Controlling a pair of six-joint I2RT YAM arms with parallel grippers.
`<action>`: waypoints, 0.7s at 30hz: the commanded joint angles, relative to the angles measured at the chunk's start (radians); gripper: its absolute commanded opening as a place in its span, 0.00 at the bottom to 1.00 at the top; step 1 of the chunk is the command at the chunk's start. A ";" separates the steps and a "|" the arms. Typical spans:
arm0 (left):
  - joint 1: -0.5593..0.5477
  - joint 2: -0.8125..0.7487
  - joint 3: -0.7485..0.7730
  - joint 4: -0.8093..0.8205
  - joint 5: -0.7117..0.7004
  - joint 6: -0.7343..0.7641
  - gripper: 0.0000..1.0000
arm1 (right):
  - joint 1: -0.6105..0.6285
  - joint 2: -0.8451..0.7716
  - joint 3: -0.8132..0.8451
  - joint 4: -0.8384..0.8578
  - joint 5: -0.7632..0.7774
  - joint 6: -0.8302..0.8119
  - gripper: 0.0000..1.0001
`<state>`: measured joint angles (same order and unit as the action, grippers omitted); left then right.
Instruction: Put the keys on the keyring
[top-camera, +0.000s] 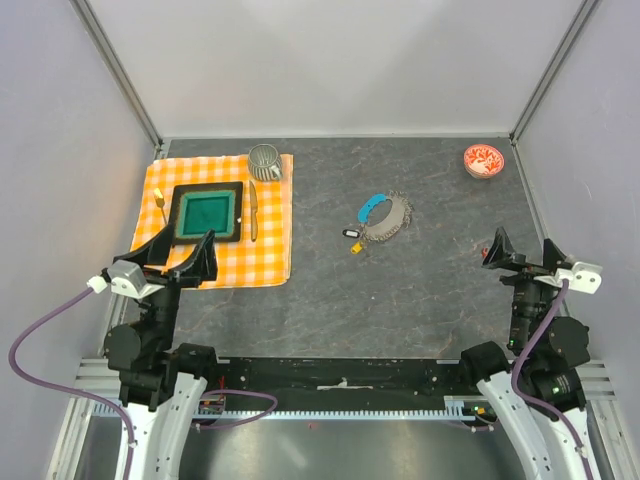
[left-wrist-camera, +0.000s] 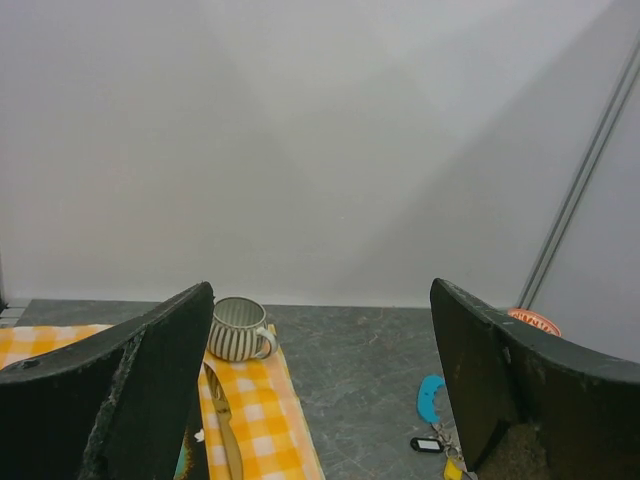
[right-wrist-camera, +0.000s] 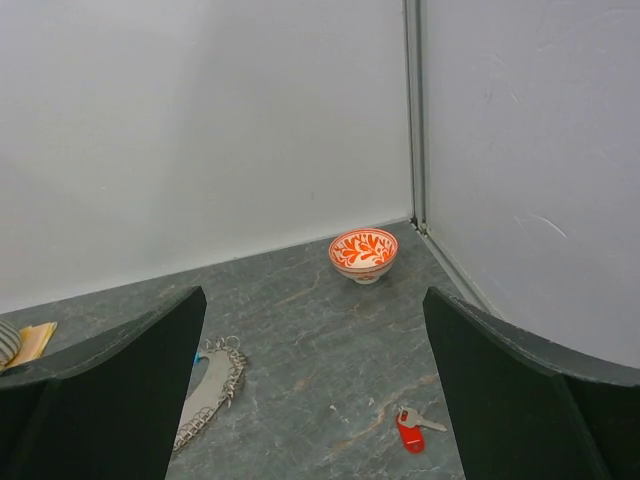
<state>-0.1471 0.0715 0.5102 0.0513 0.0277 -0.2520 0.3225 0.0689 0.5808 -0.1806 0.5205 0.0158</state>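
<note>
Left gripper (top-camera: 185, 250): jaws spread wide, nothing between them, over the near part of an orange checked cloth (top-camera: 270, 250), with a striped mug (left-wrist-camera: 238, 328) ahead. Right gripper (top-camera: 522, 247): likewise spread and empty. The keyring (top-camera: 385, 217), a beaded chain loop with a blue tag (top-camera: 374, 207), lies on the table ahead-left of the right gripper. A black-and-white tagged key (top-camera: 350, 233) and a yellow key (top-camera: 357, 247) lie just beside the loop, and a red key (right-wrist-camera: 408, 432) lies close before the right fingers.
</note>
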 joint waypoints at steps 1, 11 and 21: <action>-0.003 -0.015 0.007 0.012 -0.005 0.014 0.95 | -0.002 0.061 0.083 -0.025 -0.051 0.027 0.98; -0.003 -0.087 0.033 -0.110 -0.023 -0.053 0.95 | 0.000 0.445 0.367 -0.262 -0.240 0.113 0.98; -0.003 0.022 0.100 -0.347 0.072 -0.004 1.00 | 0.000 0.891 0.464 -0.276 -0.398 0.351 0.98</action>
<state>-0.1482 0.0406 0.5831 -0.1711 0.0422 -0.2718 0.3225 0.8516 1.0000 -0.4301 0.1654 0.2375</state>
